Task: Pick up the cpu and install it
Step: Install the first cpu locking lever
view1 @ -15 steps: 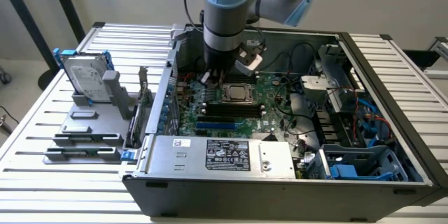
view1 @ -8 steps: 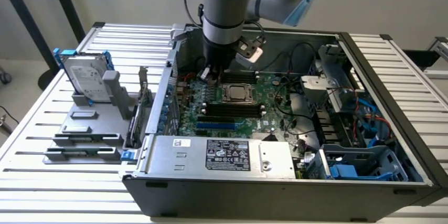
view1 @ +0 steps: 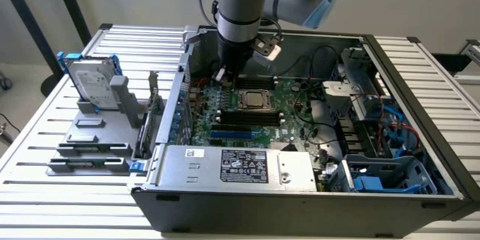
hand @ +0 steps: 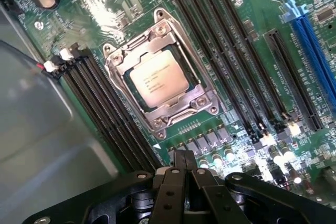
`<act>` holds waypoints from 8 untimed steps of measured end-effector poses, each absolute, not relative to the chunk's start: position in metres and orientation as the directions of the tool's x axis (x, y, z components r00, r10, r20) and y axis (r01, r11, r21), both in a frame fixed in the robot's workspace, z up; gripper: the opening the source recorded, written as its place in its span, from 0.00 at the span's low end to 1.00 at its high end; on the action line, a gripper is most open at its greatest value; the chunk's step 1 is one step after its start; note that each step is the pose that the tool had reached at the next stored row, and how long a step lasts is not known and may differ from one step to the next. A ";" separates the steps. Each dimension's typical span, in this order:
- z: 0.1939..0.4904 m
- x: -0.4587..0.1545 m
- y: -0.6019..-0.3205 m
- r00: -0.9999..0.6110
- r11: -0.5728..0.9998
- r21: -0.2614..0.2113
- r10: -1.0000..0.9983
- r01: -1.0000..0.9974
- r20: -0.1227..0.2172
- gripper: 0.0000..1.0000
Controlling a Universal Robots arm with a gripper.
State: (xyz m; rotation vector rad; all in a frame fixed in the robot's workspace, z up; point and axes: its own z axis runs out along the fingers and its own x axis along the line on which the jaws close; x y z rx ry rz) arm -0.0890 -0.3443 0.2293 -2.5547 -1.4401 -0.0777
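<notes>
The power supply (view1: 236, 167), a grey metal box with a white label, lies at the near wall of the open case (view1: 420, 111), which has dark sheet-metal sides. The case stands on a worktop (view1: 45, 195) of pale slatted metal. Behind the power supply is the green motherboard (view1: 289, 125), flat and crowded with small parts. Long black memory slots (view1: 248, 117) run in rows on it, and a blue slot (view1: 234, 134) lies just beside them.

The cpu (view1: 256, 99), a small flat square with a dull silver top, sits in its socket near the middle of the motherboard. In the wrist view the cpu (hand: 156, 78) lies inside a shiny steel frame (hand: 205, 103) with screws at the corners, and memory slots flank it on both sides.

The gripper (view1: 222, 75) hangs above the motherboard, near the cpu on the exterior view's left, and holds nothing. Its black fingers (hand: 185, 163) are pressed together.

On the worktop beside the case, on the exterior view's left, a silver hard drive (view1: 91, 85) with blue brackets stands upright in a grey holder (view1: 94, 133).
</notes>
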 end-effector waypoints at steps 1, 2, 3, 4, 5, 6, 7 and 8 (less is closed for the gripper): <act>0.229 -0.089 -0.343 0.514 -0.494 -0.154 0.845 0.856 0.146 0.11; 0.229 -0.089 -0.343 0.505 -0.484 -0.153 0.851 0.861 0.146 0.11; 0.229 -0.089 -0.343 0.500 -0.479 -0.153 0.854 0.864 0.146 0.11; 0.229 -0.089 -0.343 0.499 -0.479 -0.153 0.854 0.865 0.146 0.11; 0.229 -0.089 -0.343 0.499 -0.479 -0.153 0.854 0.865 0.146 0.11; 0.229 -0.089 -0.343 0.499 -0.479 -0.153 0.854 0.865 0.146 0.11; 0.229 -0.089 -0.343 0.499 -0.479 -0.153 0.854 0.865 0.146 0.11; 0.229 -0.089 -0.343 0.499 -0.479 -0.153 0.854 0.865 0.146 0.11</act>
